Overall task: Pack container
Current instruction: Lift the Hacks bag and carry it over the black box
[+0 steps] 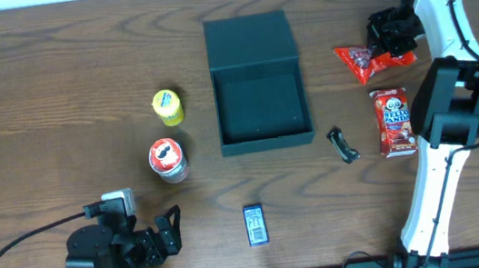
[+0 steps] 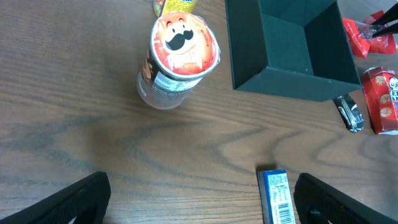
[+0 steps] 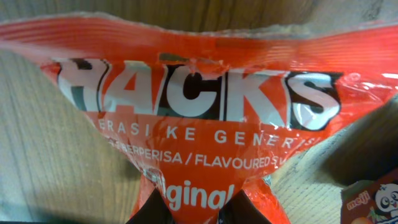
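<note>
Container (image 1: 261, 104) sits mid-table, slightly toward the far side, mouth up. I read the lid (image 1: 248, 39) as swung fully open and lying flat on the wood beyond the box. Box and lid together make a long shape whose axis runs near-to-far, with the hinge line crossing it left-to-right and the open cavity on the end nearer the arm bases. Walls are square to the table edges and I see nothing inside. Left gripper (image 1: 169, 230) is raised at the near left corner; the left wrist view shows its two fingers (image 2: 81, 199) spread wide with only bare wood between them, so it is released and holds nothing. Right gripper (image 1: 390, 38) is at the far right, on the middle of the red snack bag (image 1: 361, 60). The right wrist view is filled by that bag, its foil gathered to a narrow neck between two dark finger tips at the bottom edge, so I log it as clamped on the bag. I cannot tell if the bag is off the table. A red-topped can with a moustache face (image 1: 168, 159) and a yellow can (image 1: 168, 107) stand left of the container, well apart from it. A red panda snack box (image 1: 393, 121) lies right of it, a small black clip (image 1: 343, 145) is just off its near right corner, and a blue packet (image 1: 256, 224) lies nearer the bases.
</note>
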`<action>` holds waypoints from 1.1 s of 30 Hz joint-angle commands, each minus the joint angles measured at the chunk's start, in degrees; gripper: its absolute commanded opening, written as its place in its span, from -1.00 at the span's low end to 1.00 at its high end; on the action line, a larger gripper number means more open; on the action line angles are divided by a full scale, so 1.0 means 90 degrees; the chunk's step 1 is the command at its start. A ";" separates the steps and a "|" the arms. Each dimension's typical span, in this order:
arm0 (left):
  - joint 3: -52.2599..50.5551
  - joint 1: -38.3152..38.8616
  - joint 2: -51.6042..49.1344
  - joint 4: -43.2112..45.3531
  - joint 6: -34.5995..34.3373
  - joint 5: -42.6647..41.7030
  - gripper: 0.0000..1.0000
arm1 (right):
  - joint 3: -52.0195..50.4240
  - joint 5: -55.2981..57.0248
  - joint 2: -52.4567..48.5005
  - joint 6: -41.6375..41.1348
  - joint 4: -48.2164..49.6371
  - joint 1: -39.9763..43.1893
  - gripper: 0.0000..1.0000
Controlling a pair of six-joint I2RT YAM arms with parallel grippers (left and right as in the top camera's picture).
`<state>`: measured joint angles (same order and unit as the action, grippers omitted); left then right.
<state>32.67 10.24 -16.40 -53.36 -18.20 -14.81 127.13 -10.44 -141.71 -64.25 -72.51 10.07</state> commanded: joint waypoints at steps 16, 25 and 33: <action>0.0097 -0.0012 -0.0017 0.0000 0.0046 0.0274 0.91 | 0.0041 -0.1404 0.3232 0.4182 0.0129 -0.0265 -0.97; 0.0097 -0.0010 -0.0017 -0.0002 0.0046 0.0359 0.91 | 0.0032 -0.1885 0.4012 0.5224 -0.1596 -0.1744 -0.97; 0.0097 -0.0010 -0.0017 -0.0041 0.0041 0.0347 0.91 | 0.0027 -0.0372 0.3628 0.4665 -0.1770 -0.2980 -0.98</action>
<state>32.67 10.24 -16.40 -53.60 -18.20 -12.43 127.37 -19.90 -107.96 -20.36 -88.62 -15.64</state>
